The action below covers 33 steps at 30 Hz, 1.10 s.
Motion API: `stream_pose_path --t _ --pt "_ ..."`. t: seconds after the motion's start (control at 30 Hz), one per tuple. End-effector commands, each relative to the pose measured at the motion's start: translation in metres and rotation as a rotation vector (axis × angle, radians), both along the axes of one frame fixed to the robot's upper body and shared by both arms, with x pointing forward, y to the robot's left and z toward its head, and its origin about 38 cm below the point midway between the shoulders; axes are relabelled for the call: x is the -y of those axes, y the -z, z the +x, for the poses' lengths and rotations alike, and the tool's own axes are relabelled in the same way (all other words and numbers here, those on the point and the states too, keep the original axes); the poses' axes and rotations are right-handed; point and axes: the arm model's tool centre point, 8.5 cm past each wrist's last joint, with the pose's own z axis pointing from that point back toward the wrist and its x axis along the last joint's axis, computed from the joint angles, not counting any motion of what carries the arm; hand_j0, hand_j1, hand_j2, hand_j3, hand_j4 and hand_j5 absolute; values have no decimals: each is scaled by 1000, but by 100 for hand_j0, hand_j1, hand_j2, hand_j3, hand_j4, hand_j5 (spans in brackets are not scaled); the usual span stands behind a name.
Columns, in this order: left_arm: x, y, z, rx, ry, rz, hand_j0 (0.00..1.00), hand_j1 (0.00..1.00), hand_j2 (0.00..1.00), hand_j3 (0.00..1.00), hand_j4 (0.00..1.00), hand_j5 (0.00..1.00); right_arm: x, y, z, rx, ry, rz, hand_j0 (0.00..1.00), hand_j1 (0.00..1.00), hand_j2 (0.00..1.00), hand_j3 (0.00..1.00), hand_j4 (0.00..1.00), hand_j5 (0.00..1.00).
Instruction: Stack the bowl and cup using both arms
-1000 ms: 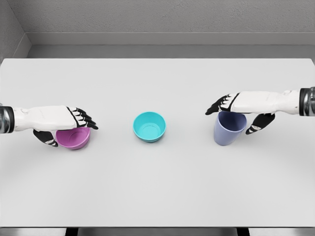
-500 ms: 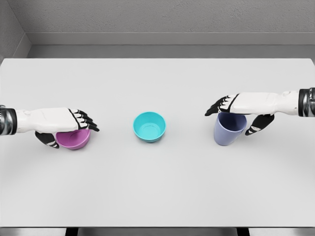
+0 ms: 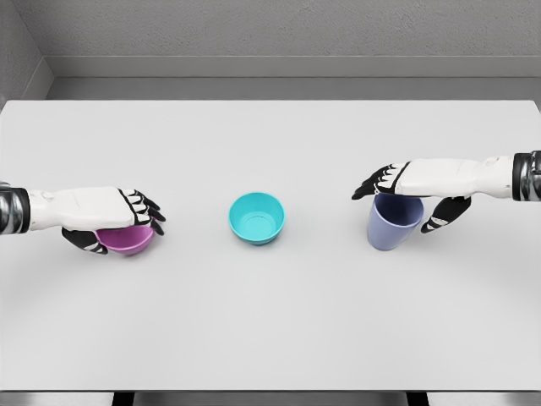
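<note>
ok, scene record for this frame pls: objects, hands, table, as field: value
left hand: over the purple bowl, fingers curled across its top, thumb at its left side; appears to grasp it
right hand: on the rim of the blue cup, fingers across the top, thumb at the cup's right side
teal bowl: upright, centre of table, nothing in it, untouched
table: white
stacking: not yet done, all three items apart

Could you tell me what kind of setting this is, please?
It looks like a simulated tabletop test scene, not a real room: a plain white table against bare grey walls, holding only a purple bowl, a teal bowl and a blue cup, with the left hand and right hand over them.
</note>
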Motion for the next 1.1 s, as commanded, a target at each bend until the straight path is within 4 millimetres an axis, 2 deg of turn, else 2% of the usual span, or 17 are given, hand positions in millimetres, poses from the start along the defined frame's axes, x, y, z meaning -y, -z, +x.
stream_pose_path --t 0.0,0.33,0.63,1.07 --pt "0 -1 0 -1 -4 -5 75 75 75 75 75 75 1 -1 0 -2 4 5 100 100 100 100 100 100" --pt "11 -3 0 9 23 -26 74 74 74 74 74 74 1 -2 1 1 5 6 100 100 100 100 100 100" --pt "31 -20 2 55 75 -51 74 74 74 74 74 74 1 -3 1 4 5 6 100 100 100 100 100 100" --pt "40 -37 3 98 108 -56 74 74 74 74 74 74 1 -3 1 4 5 6 100 100 100 100 100 100"
